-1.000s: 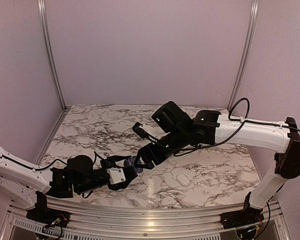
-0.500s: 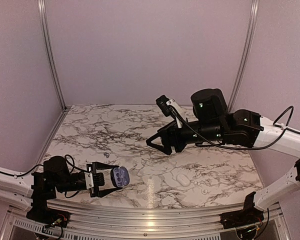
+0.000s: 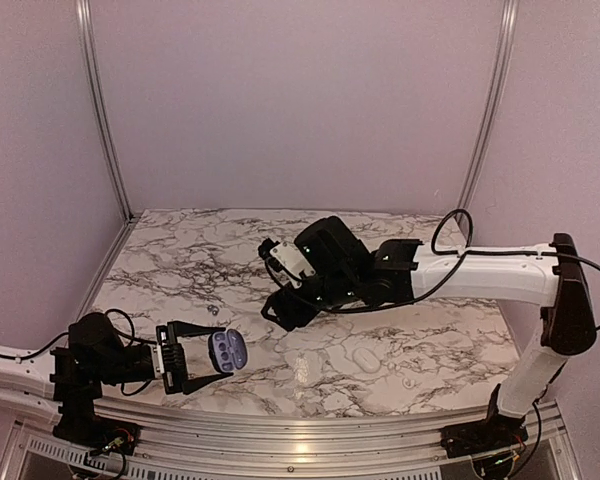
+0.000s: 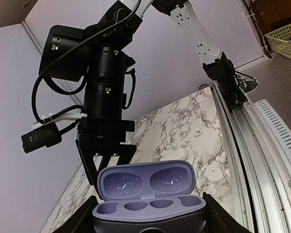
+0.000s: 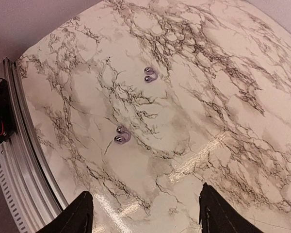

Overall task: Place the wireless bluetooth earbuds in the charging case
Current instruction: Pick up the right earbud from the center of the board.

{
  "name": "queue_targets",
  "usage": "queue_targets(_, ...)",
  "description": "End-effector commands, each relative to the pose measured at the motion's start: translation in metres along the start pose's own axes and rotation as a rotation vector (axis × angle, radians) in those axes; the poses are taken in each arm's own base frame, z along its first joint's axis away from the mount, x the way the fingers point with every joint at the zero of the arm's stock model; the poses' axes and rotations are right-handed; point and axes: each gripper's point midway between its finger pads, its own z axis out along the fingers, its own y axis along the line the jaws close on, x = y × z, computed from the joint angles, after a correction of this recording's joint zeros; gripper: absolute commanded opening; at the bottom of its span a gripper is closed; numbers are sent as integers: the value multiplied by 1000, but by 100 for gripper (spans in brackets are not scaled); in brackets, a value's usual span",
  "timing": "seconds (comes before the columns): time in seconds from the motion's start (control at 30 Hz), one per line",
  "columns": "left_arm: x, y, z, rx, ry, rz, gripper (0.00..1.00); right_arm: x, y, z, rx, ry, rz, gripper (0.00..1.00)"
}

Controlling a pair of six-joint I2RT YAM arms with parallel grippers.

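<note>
Right end effector is spread wide and empty, hanging over the near-left part of the worktop. Left end effector is clamped on the charging case and holds it in the air over the near-left corner. Lid is open, wells are bare.

Both earbuds are on the marble, apart from each other: one, the other nearer the near-edge rail. Neither is seated.

Risks, as I judge them:
- Buds are far smaller than a finger. Off-centre closing could flick one away, and the closer bud might skid to the rail.
- They look glossy, so a pinch may slip and drop the bud on the way to the case.
- In the left wrist view the right end effector sits close behind the lid. With both arms crowding that corner, contact could knock the case askew in its grip.
- Case is unsupported, so pushing a bud into a well could tilt it.

Room: the near edge is tight because of the rail and the left arm. More open marble lies toward the far edge and far-left corner, with walls beyond.
</note>
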Motion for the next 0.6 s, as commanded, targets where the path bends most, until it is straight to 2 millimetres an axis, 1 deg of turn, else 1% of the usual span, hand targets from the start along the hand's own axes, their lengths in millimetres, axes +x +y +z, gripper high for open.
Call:
queue_targets(0.0,-7,1,-10,-12,-36,-22,51,-25,1,25,17,-10,-42,68)
queue_targets(0.1,-10,10,-13,-57,-40,-36,49,-29,5,49,6,14,-47,68)
queue_targets(0.23,-9,26,-18,-148,-20,-46,48,-38,6,79,7,34,-51,65)
queue_targets(0.27,-9,27,-18,-154,-20,-46,47,-44,7,85,6,28,-56,64)
queue_targets(0.3,-9,28,-18,-158,-19,-46,47,-45,10,92,-17,35,-57,64)
queue_targets(0.43,-8,36,-20,-199,-7,-52,46,-49,9,117,-29,41,-50,59)
queue_targets(0.47,-8,38,-21,-210,-6,-53,45,-47,8,125,-33,44,-47,59)
queue_targets(0.57,-10,40,-24,-224,-16,-56,44,-53,5,140,-47,19,-38,60)
